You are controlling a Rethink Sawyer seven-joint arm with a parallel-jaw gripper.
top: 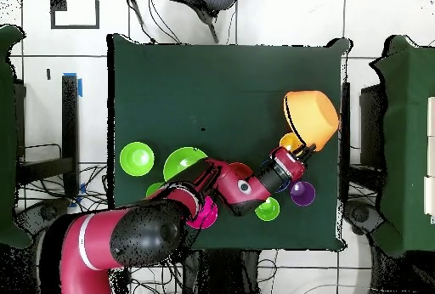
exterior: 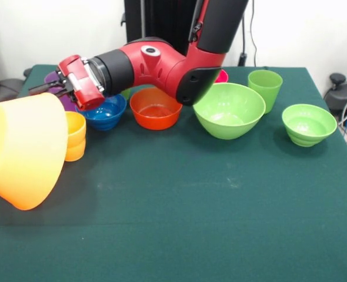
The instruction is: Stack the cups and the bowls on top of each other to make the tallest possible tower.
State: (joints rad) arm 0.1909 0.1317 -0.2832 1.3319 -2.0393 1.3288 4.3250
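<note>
My gripper (exterior: pixel 44 88) is shut on the rim of the huge orange bowl (exterior: pixel 23 150), which hangs tilted at the table's left; it also shows in the overhead view (top: pixel 311 116), with the gripper (top: pixel 304 149) at its edge. The yellow cup (exterior: pixel 74 135) stands right beside the bowl. The purple cup (exterior: pixel 54 77) is behind my gripper. The blue bowl (exterior: pixel 106 113) and red-orange bowl (exterior: pixel 156 108) sit under my arm. The large light green bowl (exterior: pixel 229 110), a light green cup (exterior: pixel 265 88) and the small green bowl (exterior: pixel 309 123) stand to the right. The pink bowl (exterior: pixel 222 75) is mostly hidden.
My arm (exterior: pixel 162 64) reaches low across the back row of bowls. A second light green cup (top: pixel 268 209) stands near the purple cup (top: pixel 302 193) by the table's edge. The green cloth (exterior: pixel 191 211) covers the whole table top. Chairs and cables lie round the table.
</note>
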